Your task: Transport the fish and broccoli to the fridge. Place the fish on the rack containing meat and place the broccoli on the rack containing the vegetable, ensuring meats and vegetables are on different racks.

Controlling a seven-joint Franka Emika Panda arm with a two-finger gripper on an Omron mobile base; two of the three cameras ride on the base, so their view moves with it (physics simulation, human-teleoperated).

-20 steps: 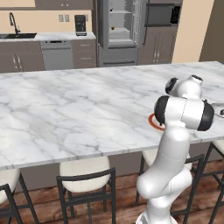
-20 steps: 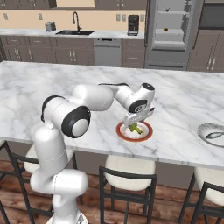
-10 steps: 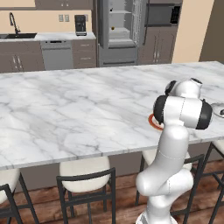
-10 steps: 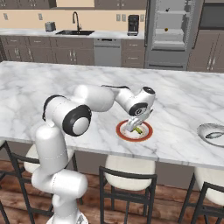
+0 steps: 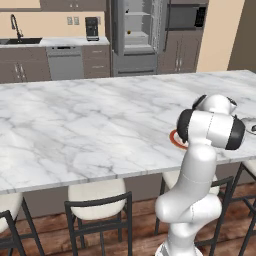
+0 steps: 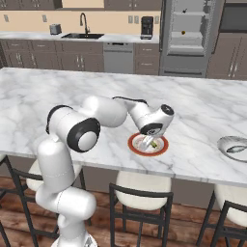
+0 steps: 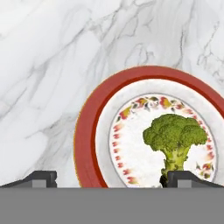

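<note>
Gripper: gripper [image 7: 109,177] spread wide, tips at the hand view's lower corners, pinching nothing.
Broccoli: one broccoli [image 7: 175,139] right of centre in the hand view, lying on a red-rimmed plate [image 7: 87,131] on the marble counter [image 6: 72,91].
Right base view: hand low over the plate; second dish [image 6: 234,147] at right edge.
Fridge: fridge [image 5: 134,35] open, top centre in the left base view.

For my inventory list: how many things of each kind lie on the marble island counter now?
Plates: 2, a red-rimmed plate and a grey plate
Broccoli: 1, on the red-rimmed plate
Fish: 1, on the grey plate
Total: 4
</note>
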